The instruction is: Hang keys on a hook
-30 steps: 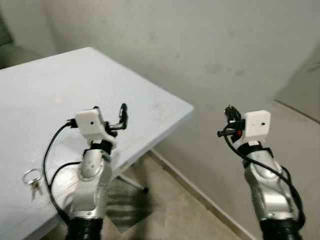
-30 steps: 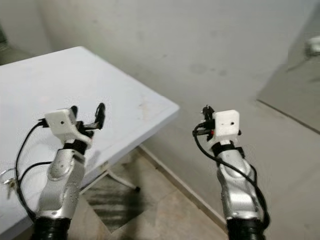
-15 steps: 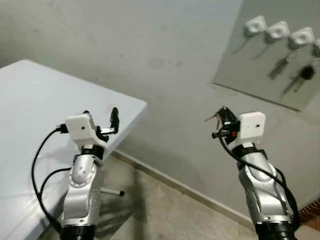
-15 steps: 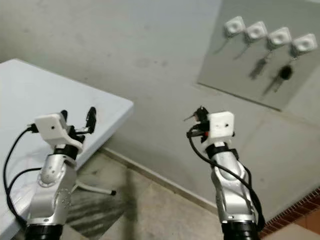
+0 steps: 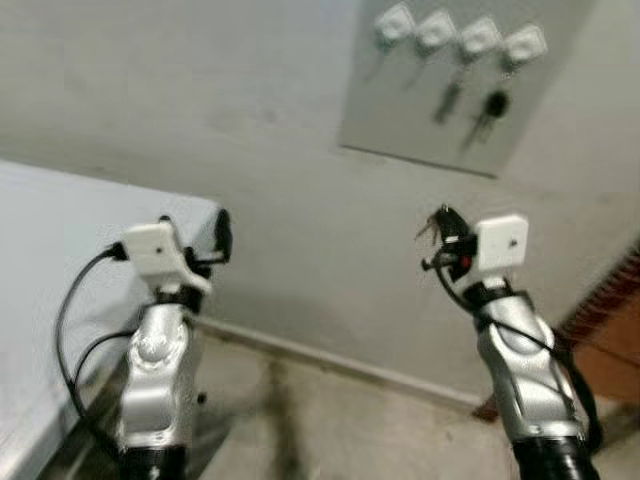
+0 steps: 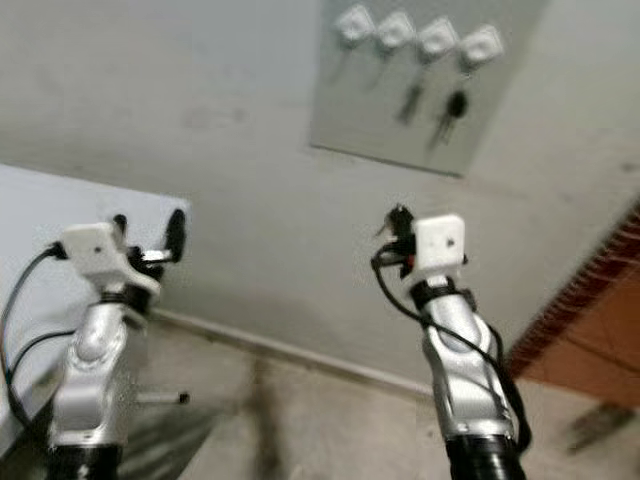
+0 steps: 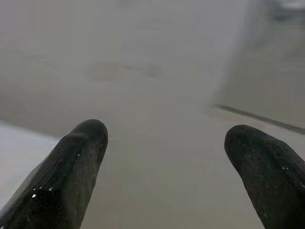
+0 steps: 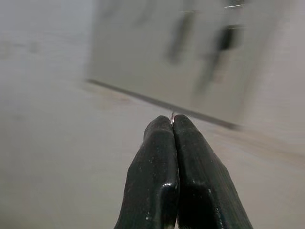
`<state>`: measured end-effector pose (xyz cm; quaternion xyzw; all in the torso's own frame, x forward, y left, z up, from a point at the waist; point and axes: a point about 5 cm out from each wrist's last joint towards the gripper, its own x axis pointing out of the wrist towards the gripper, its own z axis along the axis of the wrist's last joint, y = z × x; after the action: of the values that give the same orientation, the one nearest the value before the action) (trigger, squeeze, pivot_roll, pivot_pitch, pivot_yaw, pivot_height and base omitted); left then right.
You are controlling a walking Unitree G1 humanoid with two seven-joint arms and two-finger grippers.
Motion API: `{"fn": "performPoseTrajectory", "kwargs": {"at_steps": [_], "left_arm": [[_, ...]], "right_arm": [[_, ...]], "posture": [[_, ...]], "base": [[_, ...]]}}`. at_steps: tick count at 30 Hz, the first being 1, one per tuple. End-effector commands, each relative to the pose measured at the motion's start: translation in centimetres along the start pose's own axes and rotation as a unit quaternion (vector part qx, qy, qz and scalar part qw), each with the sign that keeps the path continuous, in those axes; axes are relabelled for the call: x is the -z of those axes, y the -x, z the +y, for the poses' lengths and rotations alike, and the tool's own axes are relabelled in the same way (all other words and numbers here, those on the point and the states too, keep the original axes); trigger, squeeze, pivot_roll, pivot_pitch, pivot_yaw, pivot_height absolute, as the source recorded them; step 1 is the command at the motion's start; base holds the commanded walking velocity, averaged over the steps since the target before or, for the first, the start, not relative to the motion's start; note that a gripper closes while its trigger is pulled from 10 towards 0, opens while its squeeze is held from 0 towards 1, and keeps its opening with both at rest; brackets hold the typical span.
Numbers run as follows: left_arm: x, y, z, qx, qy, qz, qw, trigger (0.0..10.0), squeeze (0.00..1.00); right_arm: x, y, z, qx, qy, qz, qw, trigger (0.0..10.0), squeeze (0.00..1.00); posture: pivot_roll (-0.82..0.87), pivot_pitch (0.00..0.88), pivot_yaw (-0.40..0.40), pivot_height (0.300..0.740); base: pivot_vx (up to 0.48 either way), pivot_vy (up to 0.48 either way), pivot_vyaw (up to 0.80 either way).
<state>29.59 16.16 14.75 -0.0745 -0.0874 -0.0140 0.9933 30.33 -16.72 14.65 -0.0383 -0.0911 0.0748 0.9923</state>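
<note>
Right claw [image 5: 436,240] pinched shut on keys [image 5: 428,229], mid-right of frame. Hooks [image 5: 460,36] sit above it, top of frame, close together. Left claw [image 5: 205,238] gapes wide, holding nothing.

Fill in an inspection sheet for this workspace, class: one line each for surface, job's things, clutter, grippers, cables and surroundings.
Surface: white table at the robot's left, bare where visible.
Job's things: grey board on the wall with four white hooks; keys hang from two; a thin metal sliver pokes from the right jaws, likely keys.
Clutter: nothing seen.
Grippers: left gripper raised, jaws open; right gripper raised below the board, jaws shut.
Cables: black cables loop along both arms.
Surroundings: grey wall, tiled floor, brick edge at right.
</note>
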Motion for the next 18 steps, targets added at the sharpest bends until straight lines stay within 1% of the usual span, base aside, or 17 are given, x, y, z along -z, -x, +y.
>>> {"fn": "performPoseTrajectory", "kwargs": {"at_steps": [1,7,11,18], "left_arm": [[-0.33,-0.24,0.09,0.003,-0.004,0.0,1.0,10.0,0.0],[-0.15,-0.26,-0.06,0.005,-0.005,0.01,1.0,10.0,0.0],[-0.2,-0.27,-0.23,0.012,-0.003,0.012,1.0,10.0,0.0],[0.04,-0.25,-0.32,0.007,0.005,0.027,1.0,10.0,0.0]], "right_arm": [[-0.27,-0.1,0.14,0.001,-0.002,-0.004,1.0,10.0,0.0],[-0.33,-0.11,0.19,0.0,-0.004,-0.009,1.0,10.0,0.0],[-0.74,-0.15,0.51,-0.021,-0.003,-0.024,0.999,10.0,0.0],[-0.82,-0.04,0.49,-0.03,-0.001,-0.026,0.999,10.0,0.0]], "posture": [[0.01,0.0,-0.055,0.74],[0.02,0.0,-0.054,0.74],[0.02,0.0,-0.054,0.74],[0.01,0.0,-0.053,0.74]], "base": [[0.0,0.0,-0.79],[0.0,0.0,-0.79],[0.0,0.0,0.0],[0.0,0.0,0.0]]}}
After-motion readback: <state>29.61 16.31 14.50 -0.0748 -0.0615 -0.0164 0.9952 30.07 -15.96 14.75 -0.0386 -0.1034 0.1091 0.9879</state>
